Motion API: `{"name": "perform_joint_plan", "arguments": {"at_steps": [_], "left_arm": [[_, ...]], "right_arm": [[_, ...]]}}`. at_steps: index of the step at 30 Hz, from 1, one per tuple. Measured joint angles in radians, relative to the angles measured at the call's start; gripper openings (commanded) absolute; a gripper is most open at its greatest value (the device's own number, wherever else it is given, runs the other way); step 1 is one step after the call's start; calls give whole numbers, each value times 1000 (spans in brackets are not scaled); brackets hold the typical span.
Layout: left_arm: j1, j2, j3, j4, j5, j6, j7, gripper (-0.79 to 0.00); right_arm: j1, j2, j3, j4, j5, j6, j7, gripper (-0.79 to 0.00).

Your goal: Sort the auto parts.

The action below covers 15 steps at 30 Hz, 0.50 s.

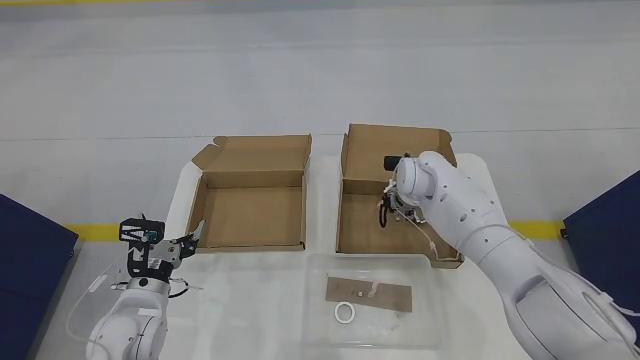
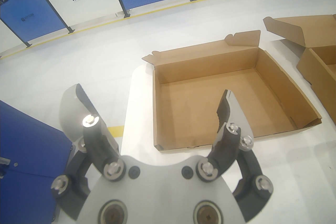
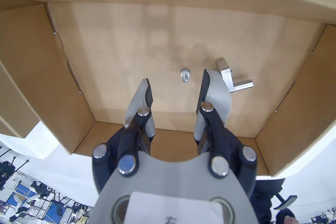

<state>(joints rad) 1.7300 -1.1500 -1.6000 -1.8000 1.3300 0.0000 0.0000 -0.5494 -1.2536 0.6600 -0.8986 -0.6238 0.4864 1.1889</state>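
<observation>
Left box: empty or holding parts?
Empty. The left box has a bare cardboard floor from wall to wall, with no parts inside.

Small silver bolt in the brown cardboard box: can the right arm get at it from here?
Probably yes. The right end effector hangs open over the small silver bolt on the bare floor of the brown cardboard box. Nothing lies between them; the silver metal bracket sits off to one side.

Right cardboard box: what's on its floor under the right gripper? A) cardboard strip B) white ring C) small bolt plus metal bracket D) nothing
C: the right wrist view shows a small bolt and a metal bracket lying on the floor of the right cardboard box, below the open right gripper.
</observation>
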Motion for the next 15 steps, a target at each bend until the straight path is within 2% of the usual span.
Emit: {"name": "perform_joint_plan", "arguments": {"at_steps": [4,15], "left_arm": [[0,0,0,0,0,0,0,0],[0,0,0,0,0,0,0,0]], "right_arm": [[-15,26,41,-85,-28,11,32,0],[-19,27,50,-98,-17,-8,15,0]]}}
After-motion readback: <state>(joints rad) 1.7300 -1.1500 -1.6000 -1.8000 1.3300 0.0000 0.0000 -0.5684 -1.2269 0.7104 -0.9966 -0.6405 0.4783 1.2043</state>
